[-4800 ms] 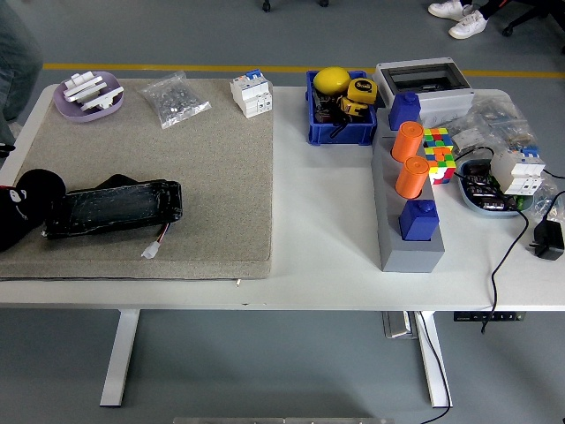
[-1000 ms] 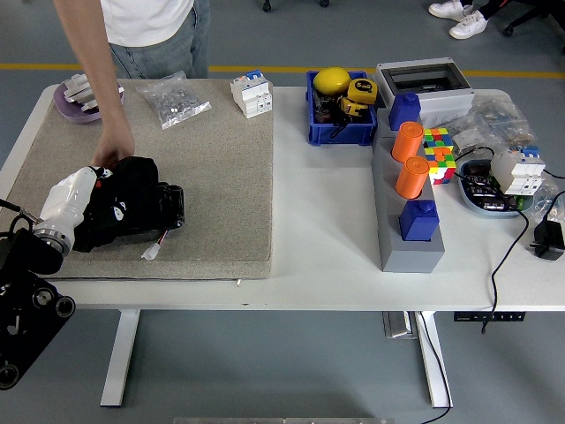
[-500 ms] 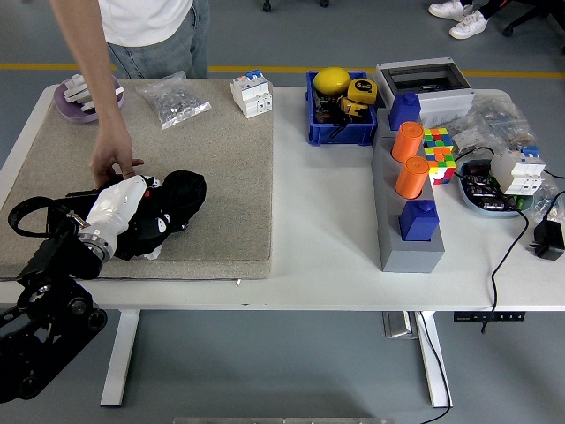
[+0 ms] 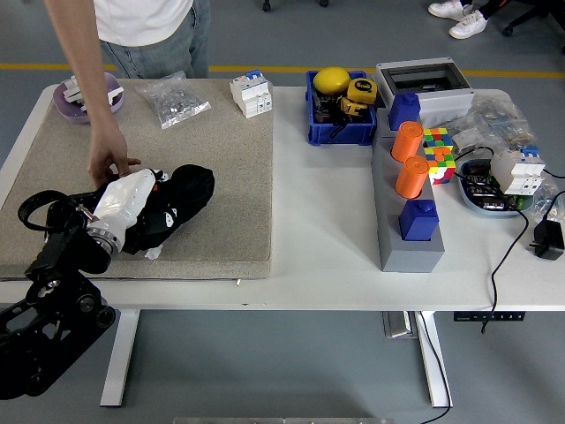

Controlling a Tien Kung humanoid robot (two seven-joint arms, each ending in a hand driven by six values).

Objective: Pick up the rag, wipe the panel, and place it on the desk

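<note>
Panel (image 4: 79, 196) mostly hidden under rag (image 4: 172, 208), robot hand (image 4: 124, 201).

The left arm (image 4: 48, 305) is built of bulky black segments with rounded joint housings; small round silver screws dot the lower housing. A black cable (image 4: 40, 205) loops out from the forearm, just above it. Nearer the wrist sits a ribbed silver-grey collar, and beyond that white plastic covers the back of the robot hand (image 4: 146, 208), which holds a black rag with a few small white marks.

The person (image 4: 132, 35), beyond the robot hand, wears a white T-shirt with short sleeves and blue jeans; the arm (image 4: 97, 106) is bare from the sleeve down.
</note>
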